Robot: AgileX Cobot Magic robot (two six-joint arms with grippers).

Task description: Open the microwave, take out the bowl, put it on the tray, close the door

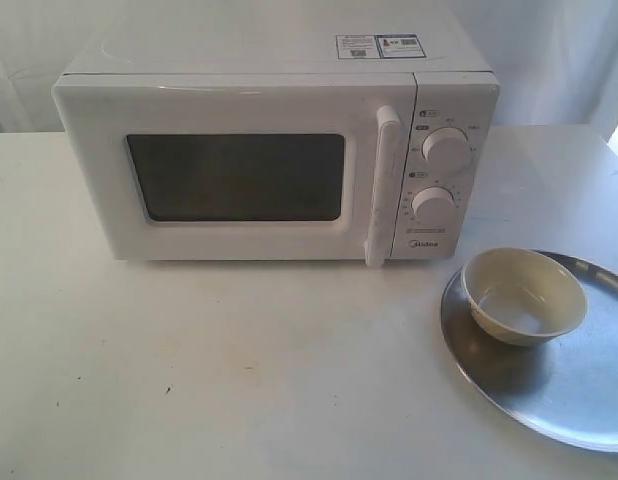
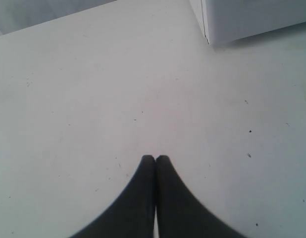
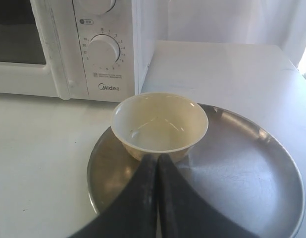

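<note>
Small round cream bowl [image 1: 524,295] sits on the wide silver metal tray [image 1: 579,405], white microwave door [image 1: 234,178] shut. Left gripper [image 2: 155,157] and right gripper [image 3: 157,157] are pinched empty; draw the right away without nudging it.

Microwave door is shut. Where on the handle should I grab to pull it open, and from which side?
Take the handle near mid-height with the right claw, coming straight in from the front and straddling it. It is a tall, narrow vertical bar standing proud of the door at its right edge, so a sideways pinch should fit. That claw is shut now; open it first.
</note>
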